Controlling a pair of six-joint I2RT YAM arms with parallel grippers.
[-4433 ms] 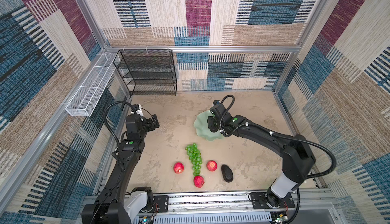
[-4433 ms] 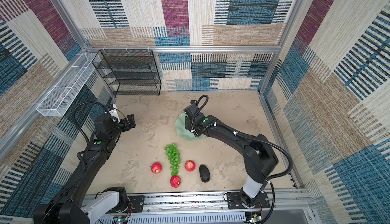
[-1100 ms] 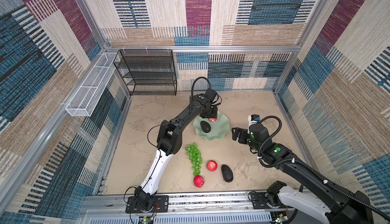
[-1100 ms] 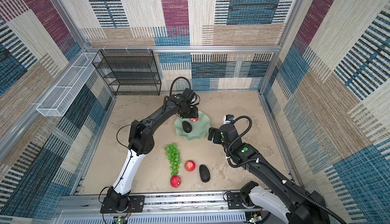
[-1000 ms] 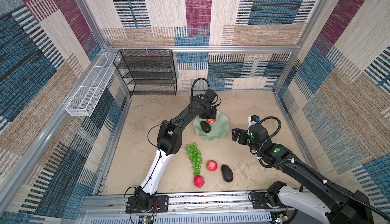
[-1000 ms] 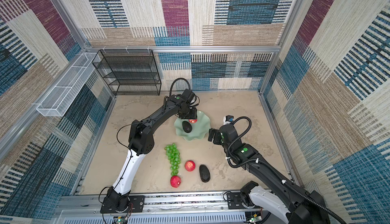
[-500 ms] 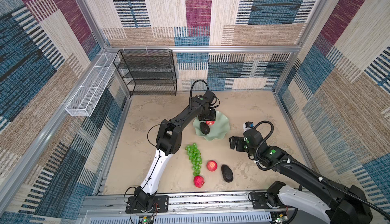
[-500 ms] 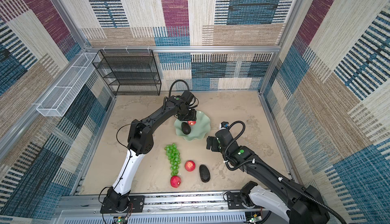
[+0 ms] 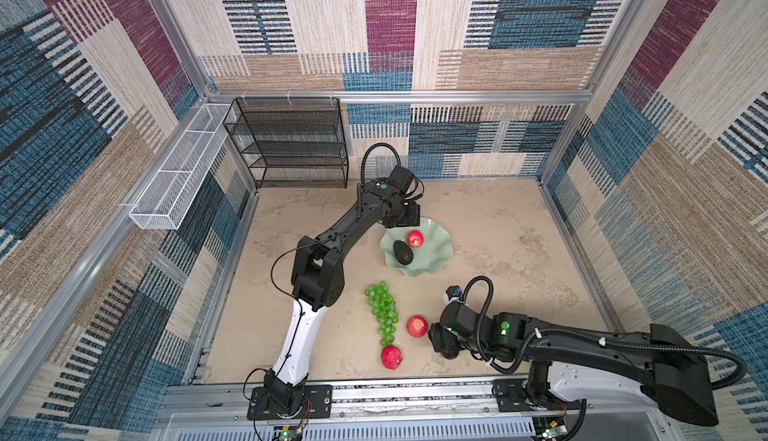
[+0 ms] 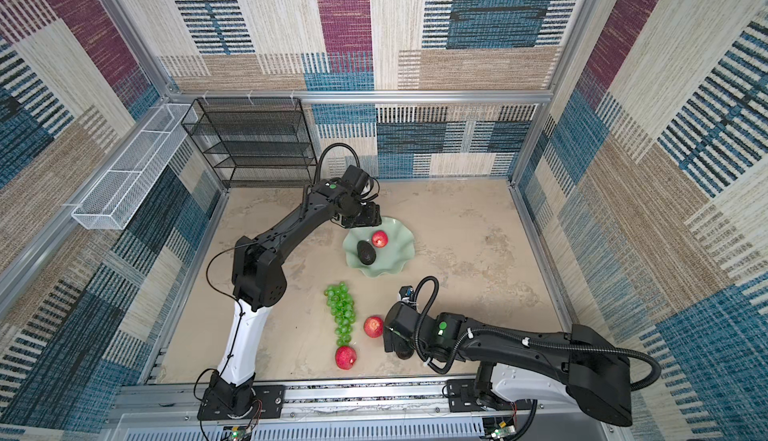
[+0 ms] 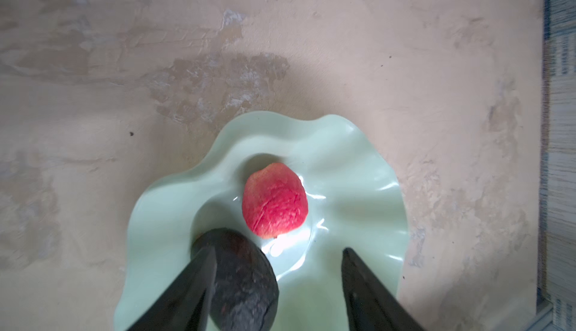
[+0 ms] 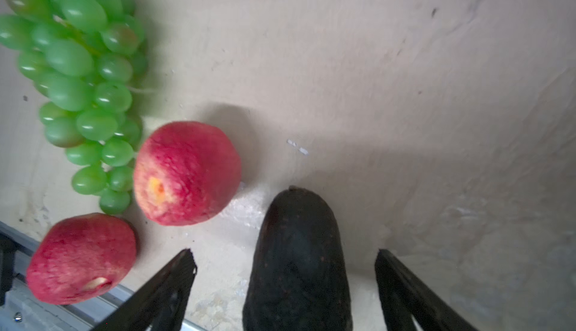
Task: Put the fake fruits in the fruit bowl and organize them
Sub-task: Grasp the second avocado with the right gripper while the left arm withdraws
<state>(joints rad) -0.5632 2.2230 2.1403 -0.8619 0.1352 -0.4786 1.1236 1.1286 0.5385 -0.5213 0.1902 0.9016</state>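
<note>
On beige tabletop (image 9: 498, 227), fruit bowl (image 9: 441, 248); patchwork walls (image 9: 390, 23), black mesh shelf (image 9: 291, 144)

You see a pale mint-green glossy bowl (image 9: 437, 248), streaky red round apple (image 9: 415, 238), blackish-green oval avocado (image 9: 402, 252), translucent green grape bunch (image 9: 383, 314), woven walls (image 9: 390, 11) patchworked blue, maroon, beige.

Left arm (image 9: 332, 243) and right arm (image 9: 590, 341): black, with white lower links; a green dot (image 9: 384, 186) by each wrist; looping black cables (image 9: 478, 278); perhaps a blue connector (image 9: 456, 292) on the right.
</note>
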